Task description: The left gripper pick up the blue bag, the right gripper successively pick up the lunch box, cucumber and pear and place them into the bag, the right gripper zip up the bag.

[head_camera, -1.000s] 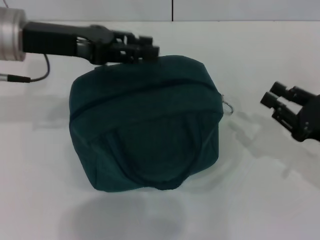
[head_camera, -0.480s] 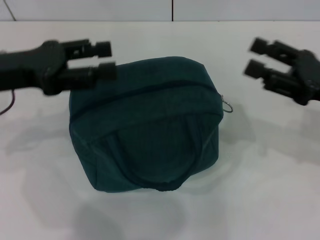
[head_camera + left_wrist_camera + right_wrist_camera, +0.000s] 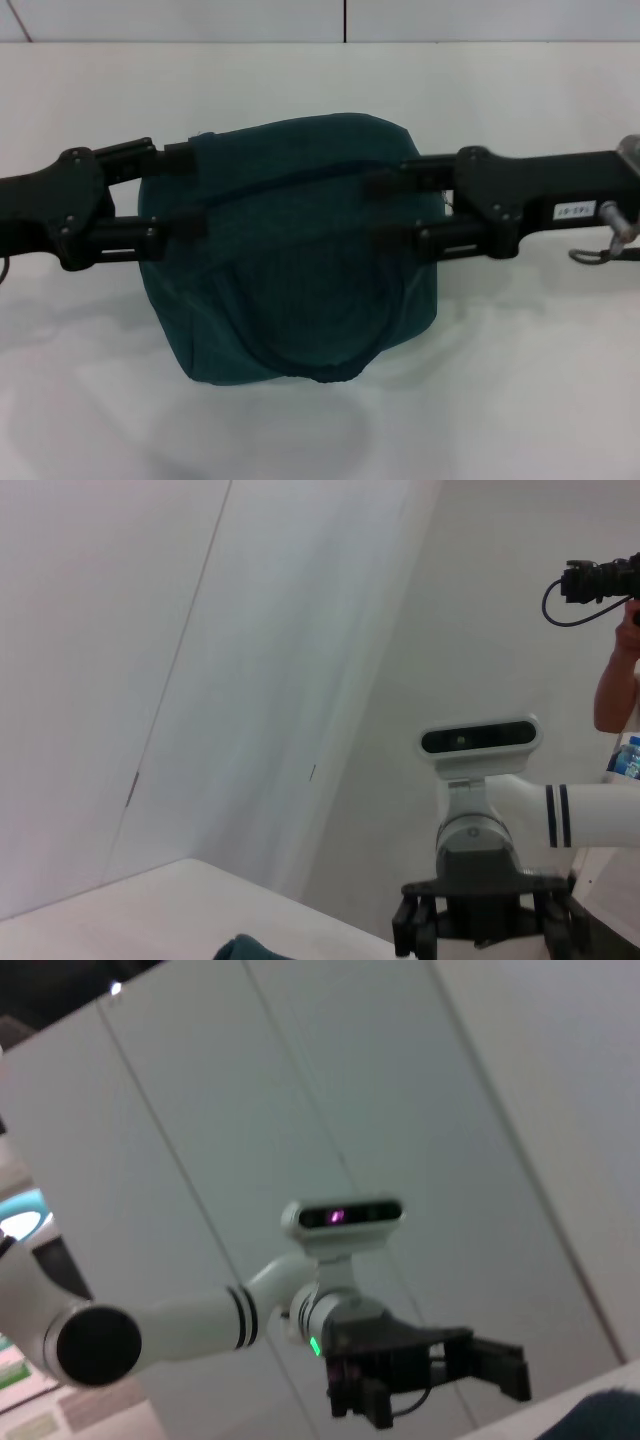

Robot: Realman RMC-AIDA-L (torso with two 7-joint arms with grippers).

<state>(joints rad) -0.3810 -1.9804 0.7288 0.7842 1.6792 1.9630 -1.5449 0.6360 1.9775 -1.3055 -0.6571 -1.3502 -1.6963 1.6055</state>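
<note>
We find the blue bag [image 3: 290,250] sitting on the white table [image 3: 540,380] at the centre of the head view, its zipper seam running from lower left to upper right across the top and drawn shut along the stretch we can see, with one loop handle lying flat against the near face. The lunch box, cucumber and pear are not in sight in any view, and we judge them to be inside.

The left gripper [image 3: 185,193] enters from the left edge of the frame and the right gripper [image 3: 385,208] from the right edge, both level and pointing inward at each other, their fingertips overlapping the bag's upper half in the picture. Each has its two fingers spread apart (a clear band of fabric shows between them), and neither pinches anything that we can make out.

The bag lies between the two claws, with its long axis in line with them. Both arms stand about equally near. Whether the fingers touch the fabric or hover above it, we cannot tell. The wrist views show only a sliver of the bag.
</note>
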